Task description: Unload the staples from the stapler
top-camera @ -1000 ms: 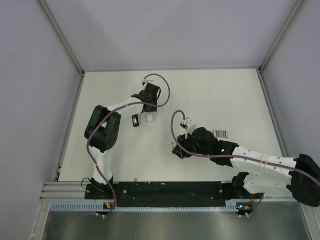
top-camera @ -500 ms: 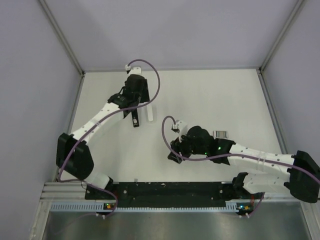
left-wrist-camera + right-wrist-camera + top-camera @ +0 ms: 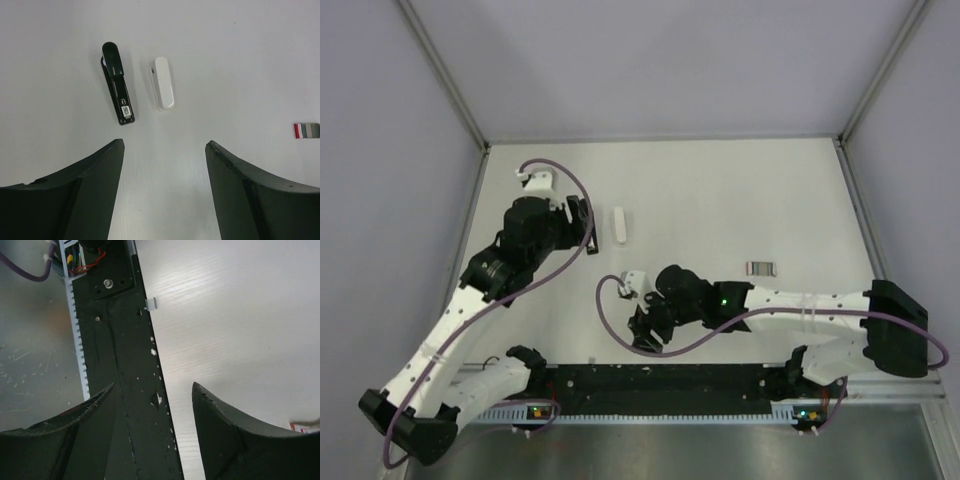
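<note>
The black stapler [image 3: 118, 90] lies closed on the white table, with a white oblong piece [image 3: 164, 90] beside it on its right. That piece also shows in the top view [image 3: 619, 226]. My left gripper [image 3: 165, 145] is open and empty, held above the table short of both, touching neither. In the top view it [image 3: 580, 222] largely covers the stapler. My right gripper [image 3: 154, 387] is open and empty over the black base rail [image 3: 120, 340], and sits near the table's front in the top view [image 3: 643, 330]. I see what looks like a silvery staple strip on the table's right.
The small silvery strip, red and white at one end, lies to the right, also at the edge of the left wrist view [image 3: 306, 130]. A tiny pale piece [image 3: 151, 303] sits at the rail's edge. Metal posts and grey walls bound the table [image 3: 740, 190].
My left arm has swung left and pulled back from the stapler and white piece. My right gripper has moved left and nearer the front rail.
</note>
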